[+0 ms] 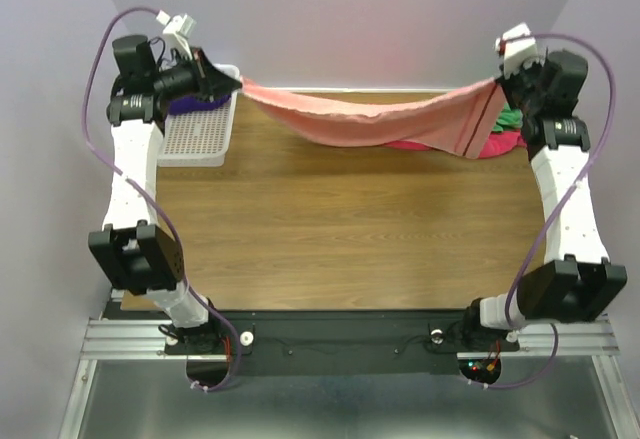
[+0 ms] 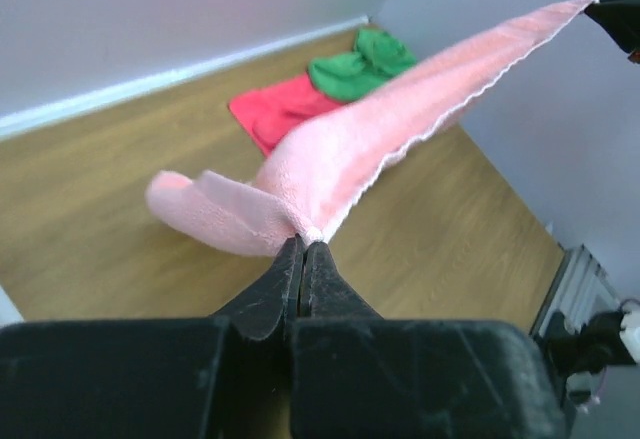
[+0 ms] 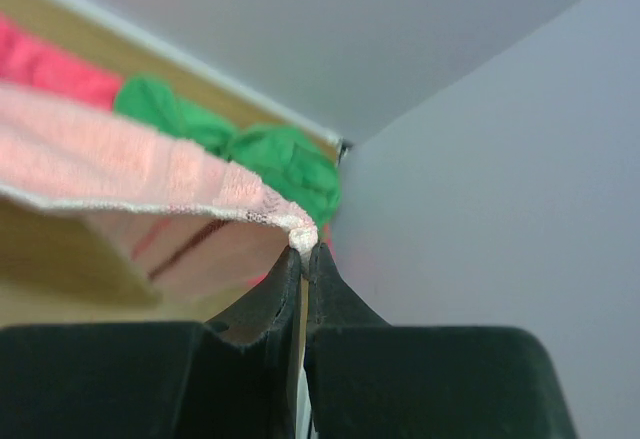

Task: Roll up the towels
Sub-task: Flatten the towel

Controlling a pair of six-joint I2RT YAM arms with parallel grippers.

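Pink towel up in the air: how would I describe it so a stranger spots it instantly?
Look to the far edge of the wooden table. There the salmon-pink towel stretches between the left claw and the right claw, sagging in the middle. Unlike the green towel and crimson towel crumpled at far right, it alone is held up.

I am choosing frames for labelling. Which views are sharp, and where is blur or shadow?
Top view: sharp, evenly lit; the salmon-pink towel casts a faint shadow on the table. Left wrist view: towel sharp, left pincer dark. Right wrist view: softest; the green towel and the cloth near the right pincer are blurred.
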